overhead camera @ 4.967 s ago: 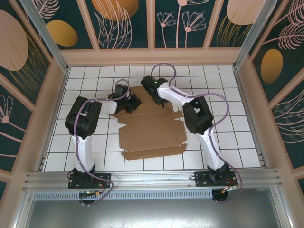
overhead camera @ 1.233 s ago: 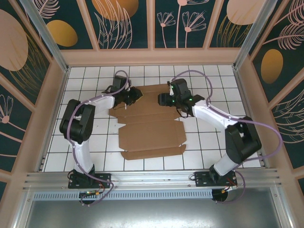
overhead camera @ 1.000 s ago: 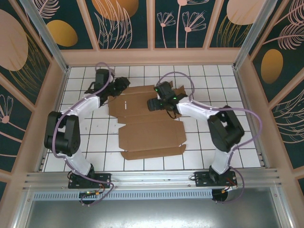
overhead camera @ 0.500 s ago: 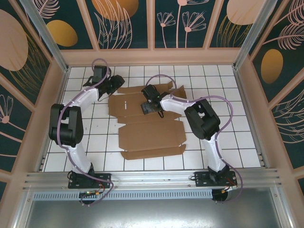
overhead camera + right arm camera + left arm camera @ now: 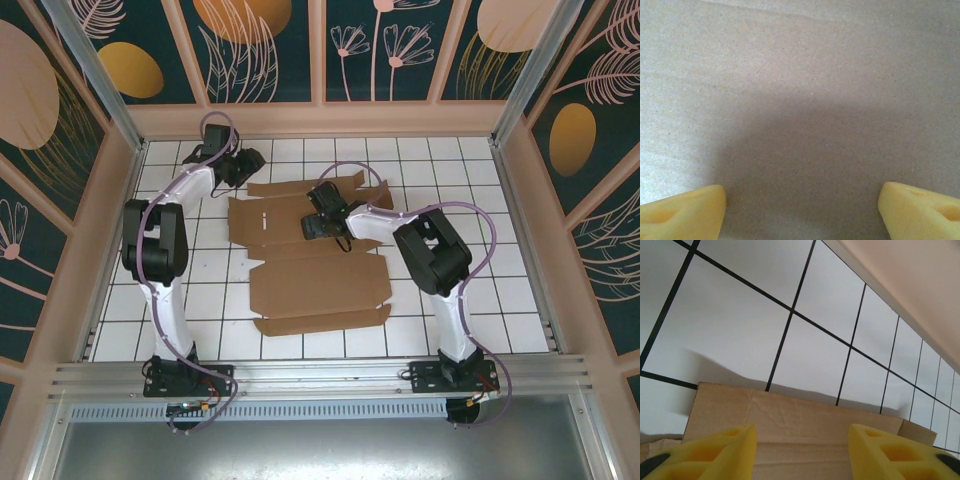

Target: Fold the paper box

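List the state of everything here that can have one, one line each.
box: unfolded, lying open on the tiled table, no walls formed yet.
left gripper: open, holding nothing, at the edge of the box's far-left flap.
right gripper: open, holding nothing, close over the box's far panel; contact cannot be told.

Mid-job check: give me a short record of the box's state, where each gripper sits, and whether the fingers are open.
paper box: unfolded sheet lying on the tiled table; no panel stands upright
left gripper: at the sheet's far-left corner, open; fingers spread wide, facing a flap's edge
right gripper: over the far panel, open, close above bare cardboard; contact cannot be told
held items: none seen in either gripper
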